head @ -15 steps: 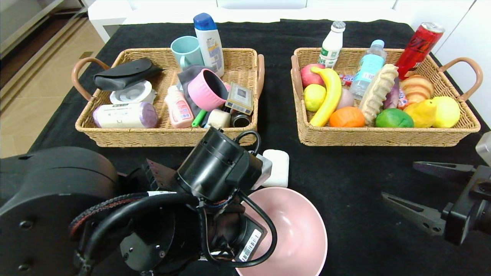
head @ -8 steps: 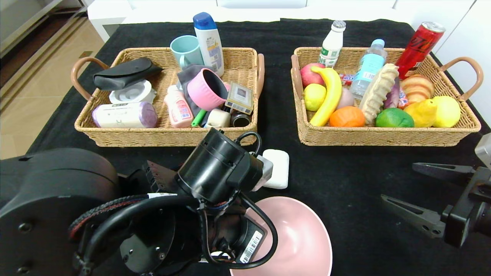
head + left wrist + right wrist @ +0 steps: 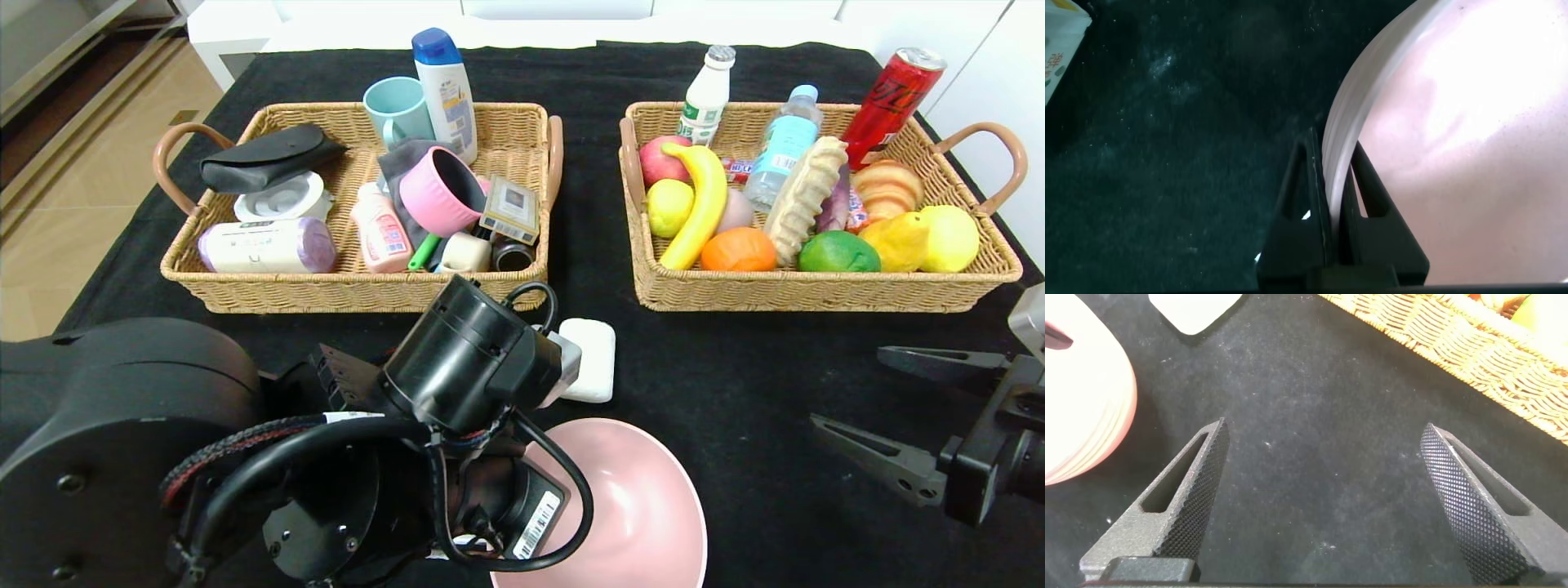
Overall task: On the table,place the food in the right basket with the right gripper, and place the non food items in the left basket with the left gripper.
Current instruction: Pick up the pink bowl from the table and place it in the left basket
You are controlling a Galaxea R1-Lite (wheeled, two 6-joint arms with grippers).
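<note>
Looking down from the head: big pink bowl (image 3: 633,506) at the near centre of the table (image 3: 735,384), tilted, partly behind the left arm; plain white rounded bar (image 3: 589,359) just beyond it; left basket (image 3: 343,286) and right basket (image 3: 816,290) farther back, both full. Right gripper (image 3: 906,408) near right, spread wide, holding nothing.

Left wrist: left gripper (image 3: 1331,192) clamped on the bowl's rim.

Right wrist: fingers (image 3: 1184,498) far apart above black cloth.

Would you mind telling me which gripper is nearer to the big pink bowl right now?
Left. The left gripper is shut on the rim of the pink bowl, one finger on each side. The right gripper hangs open above the table, apart from the bowl on its left.
</note>
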